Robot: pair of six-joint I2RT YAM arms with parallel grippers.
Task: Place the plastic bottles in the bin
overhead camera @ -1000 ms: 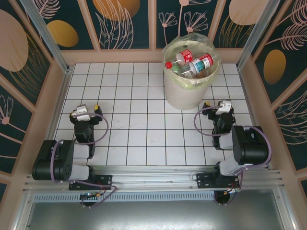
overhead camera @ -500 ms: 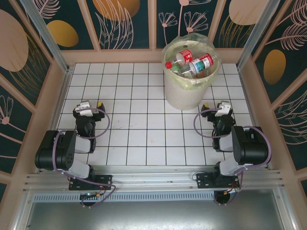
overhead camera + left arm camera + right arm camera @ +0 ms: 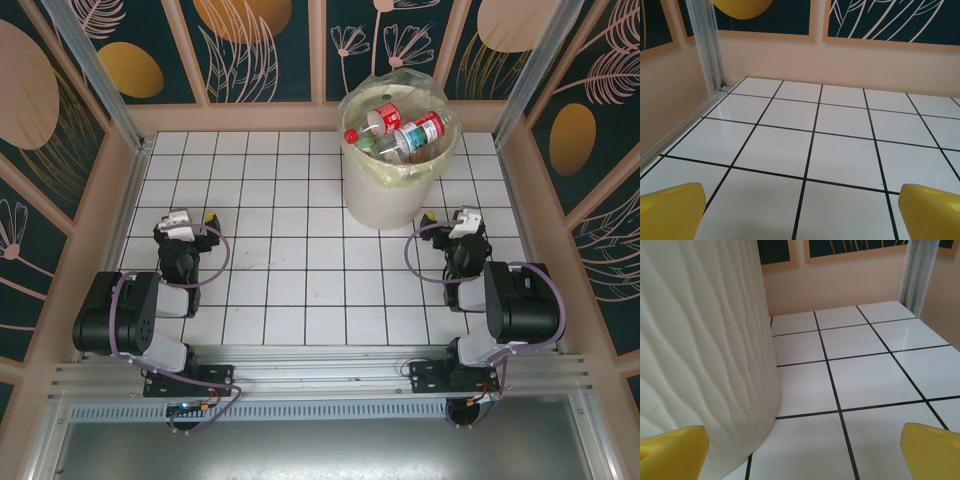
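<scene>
Top view: the counter [image 3: 290, 200] is a flat sheet of glossy white square tiles with thin dark grout lines, boxed in by pale peach walls. The bin [image 3: 385, 200], a round cream bucket tapering toward its base, stands at the far edge, right of the middle. A crinkled clear bag [image 3: 352, 105] lines it and puffs above the rim. The bottles [image 3: 405, 132] lie heaped inside: clear, dented plastic with red labels, one with a red cap. The left pincer [image 3: 190, 220] sits over the tiles near the left edge, released and holding nothing. The right pincer [image 3: 452, 220] sits near the right edge, just on the near side of the bin, also released and holding nothing.

Left wrist view: the left pincer [image 3: 800, 215] stands wide apart, its smooth, rounded yellow fingertips [image 3: 670, 210] at the two lower corners with bare shiny tile between them. A ribbed aluminium post [image 3: 707, 45] rises in the far left corner against the matte wall [image 3: 865, 60].

Right wrist view: the right pincer [image 3: 802, 455] is spread wide with tile between its yellow tips. The bin [image 3: 700, 350] looms on the left, its wall moulded in soft wavy ripples, close beside the left fingertip [image 3: 672, 450].
</scene>
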